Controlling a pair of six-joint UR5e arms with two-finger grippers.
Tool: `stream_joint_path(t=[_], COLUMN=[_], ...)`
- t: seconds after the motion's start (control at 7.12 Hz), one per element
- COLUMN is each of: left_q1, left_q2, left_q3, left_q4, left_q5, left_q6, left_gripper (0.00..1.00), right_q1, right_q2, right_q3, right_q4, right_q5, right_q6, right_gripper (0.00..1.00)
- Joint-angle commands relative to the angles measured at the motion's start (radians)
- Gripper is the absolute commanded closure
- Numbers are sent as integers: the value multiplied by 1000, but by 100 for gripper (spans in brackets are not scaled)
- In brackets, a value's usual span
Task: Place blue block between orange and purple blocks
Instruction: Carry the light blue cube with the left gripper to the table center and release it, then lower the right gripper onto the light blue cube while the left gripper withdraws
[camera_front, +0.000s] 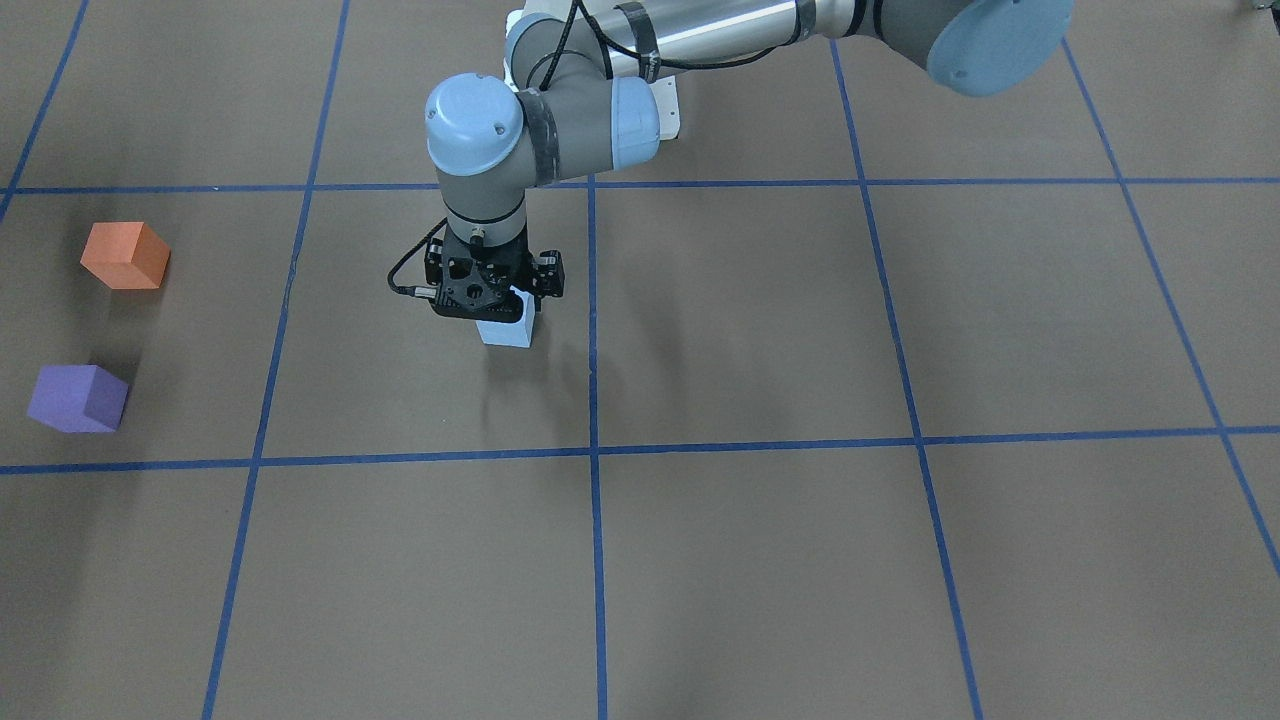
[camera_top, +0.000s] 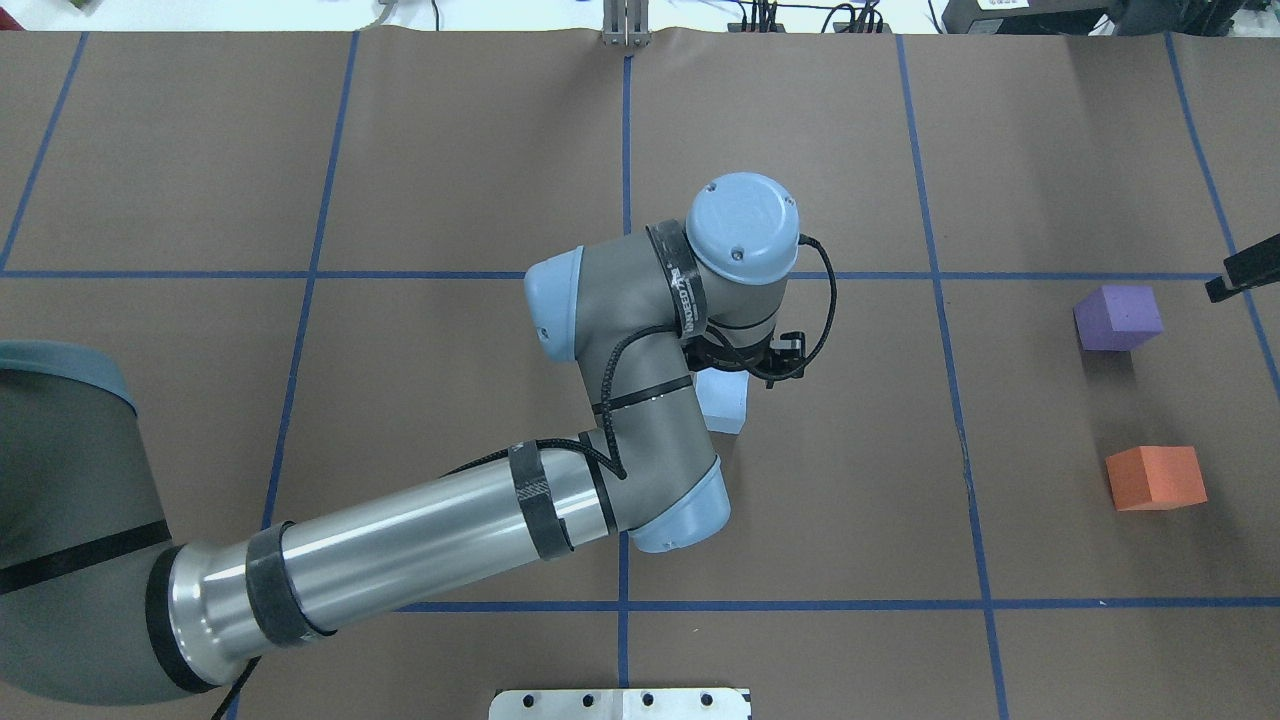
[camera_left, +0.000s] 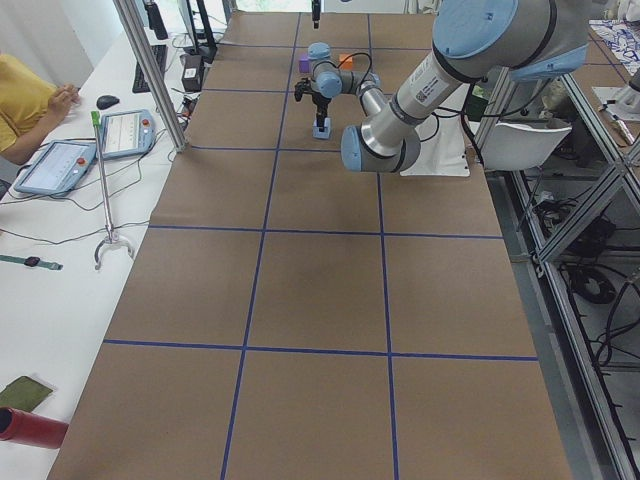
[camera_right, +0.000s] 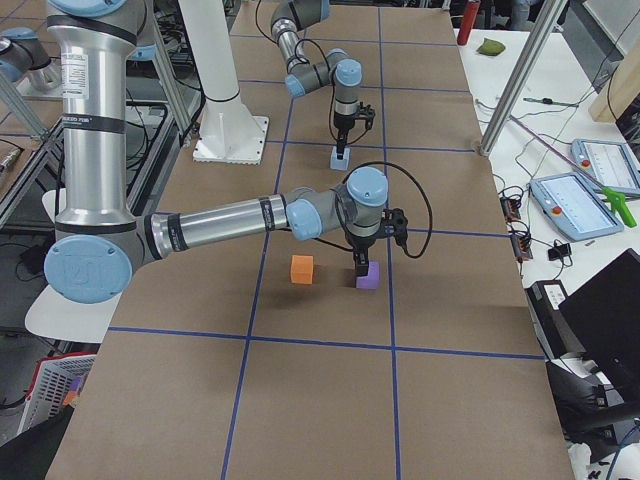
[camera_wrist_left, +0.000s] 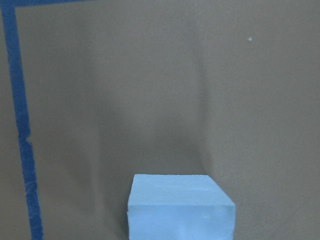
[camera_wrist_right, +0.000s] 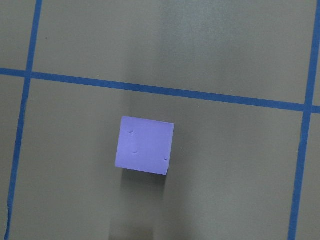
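The blue block (camera_front: 507, 331) sits near the table's middle, directly under my left gripper (camera_front: 490, 287). The gripper body hides the fingers, so I cannot tell whether they are closed on it. The block fills the bottom of the left wrist view (camera_wrist_left: 180, 207) and shows in the overhead view (camera_top: 726, 400). The orange block (camera_top: 1155, 477) and purple block (camera_top: 1118, 317) lie apart at the table's right side, with a gap between them. My right gripper (camera_right: 362, 264) hovers over the purple block (camera_wrist_right: 145, 145). I cannot tell whether it is open or shut.
Blue tape lines (camera_top: 940, 300) divide the brown table cover into squares. The left arm's elbow and forearm (camera_top: 450, 540) stretch across the table's near left. An operator's desk with tablets (camera_left: 90, 140) runs along the far edge.
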Motion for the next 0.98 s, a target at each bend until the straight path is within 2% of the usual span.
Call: stream_joint_path(t=[0.0, 0.14, 0.28, 0.42, 0.7, 0.84], left_q1=[-93, -148, -194, -214, -280, -286], left_q2=[95, 219, 355, 436, 535, 541], left_q3=[-265, -423, -549, -623, -679, -679], left_q4=[139, 175, 165, 178, 175, 175], left_q5=[-65, -117, -124, -131, -187, -187], left_q6=[-17, -3, 1, 79, 106, 106], left_gripper=[0, 0, 0, 0, 0, 0], right_q1=[-129, -217, -337, -412, -633, -704], right_q2=[75, 94, 108, 161, 296, 365], right_q3=[5, 5, -1, 1, -4, -13], right_q4=[87, 195, 282, 291, 275, 245], right_q5=[-14, -82, -150, -192, -406, -457], right_q6=[255, 385, 472, 592, 928, 989], right_gripper=[0, 0, 0, 0, 1, 2])
